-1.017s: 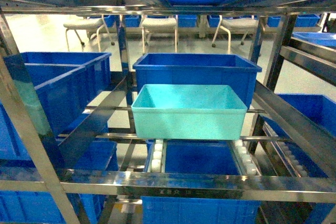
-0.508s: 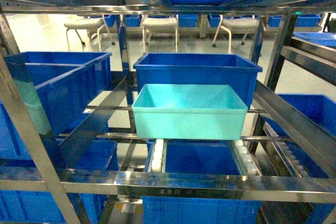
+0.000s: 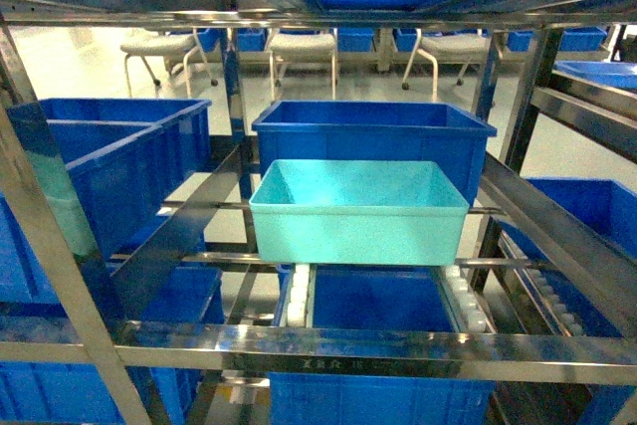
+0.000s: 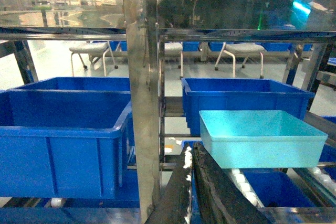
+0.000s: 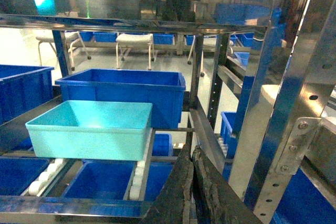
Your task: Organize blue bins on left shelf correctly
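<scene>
A light turquoise bin [image 3: 358, 214] rests empty on the roller tracks of the steel shelf [image 3: 328, 350], just in front of a dark blue ribbed bin [image 3: 373, 136]. The left wrist view shows the turquoise bin [image 4: 260, 137] to the right of a steel upright. In the right wrist view the turquoise bin [image 5: 89, 129] sits at left. My left gripper [image 4: 190, 148] is shut with nothing in it, low in front of the shelf, short of the turquoise bin's near left corner. My right gripper [image 5: 191, 150] is also shut and empty, right of that bin. Neither gripper shows in the head view.
A large dark blue bin [image 3: 100, 161] fills the left bay, and more blue bins [image 3: 368, 320] sit on the level below. A steel upright [image 4: 143, 93] stands just left of my left gripper. Uprights [image 5: 273, 114] and a slanted rail [image 5: 205, 129] crowd my right gripper. Chairs [image 3: 299, 47] stand behind the rack.
</scene>
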Tool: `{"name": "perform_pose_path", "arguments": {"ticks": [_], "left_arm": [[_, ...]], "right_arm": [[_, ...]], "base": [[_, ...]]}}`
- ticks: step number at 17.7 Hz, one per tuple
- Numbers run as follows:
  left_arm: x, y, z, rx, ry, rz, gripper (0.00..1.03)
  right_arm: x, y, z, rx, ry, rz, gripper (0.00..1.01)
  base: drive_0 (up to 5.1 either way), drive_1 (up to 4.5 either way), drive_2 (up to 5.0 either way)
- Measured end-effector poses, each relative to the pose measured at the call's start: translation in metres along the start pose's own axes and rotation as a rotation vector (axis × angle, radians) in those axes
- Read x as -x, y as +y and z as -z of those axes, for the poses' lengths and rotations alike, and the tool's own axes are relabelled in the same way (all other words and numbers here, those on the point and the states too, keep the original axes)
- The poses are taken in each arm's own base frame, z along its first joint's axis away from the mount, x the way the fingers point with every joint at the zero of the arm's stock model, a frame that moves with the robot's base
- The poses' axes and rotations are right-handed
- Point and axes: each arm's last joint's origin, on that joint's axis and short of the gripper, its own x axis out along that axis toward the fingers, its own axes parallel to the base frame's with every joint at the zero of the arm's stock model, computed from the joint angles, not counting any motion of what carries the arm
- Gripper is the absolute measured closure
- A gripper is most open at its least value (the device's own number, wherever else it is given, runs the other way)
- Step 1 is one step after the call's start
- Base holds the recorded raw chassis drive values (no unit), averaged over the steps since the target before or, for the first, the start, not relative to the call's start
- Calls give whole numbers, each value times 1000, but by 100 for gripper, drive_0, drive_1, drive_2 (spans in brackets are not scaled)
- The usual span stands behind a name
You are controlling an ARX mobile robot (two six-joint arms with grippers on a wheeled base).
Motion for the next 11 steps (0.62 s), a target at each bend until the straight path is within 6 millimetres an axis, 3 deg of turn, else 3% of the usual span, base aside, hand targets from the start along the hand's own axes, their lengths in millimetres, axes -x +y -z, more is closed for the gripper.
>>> {"name": "perform_pose_path", "arguments": {"ticks": [11], "left_arm": [[5, 0, 0, 0, 0, 0, 101]], "right_arm": [[6, 0, 0, 0, -1, 0, 99]], "base": [[0, 0, 0]]}}
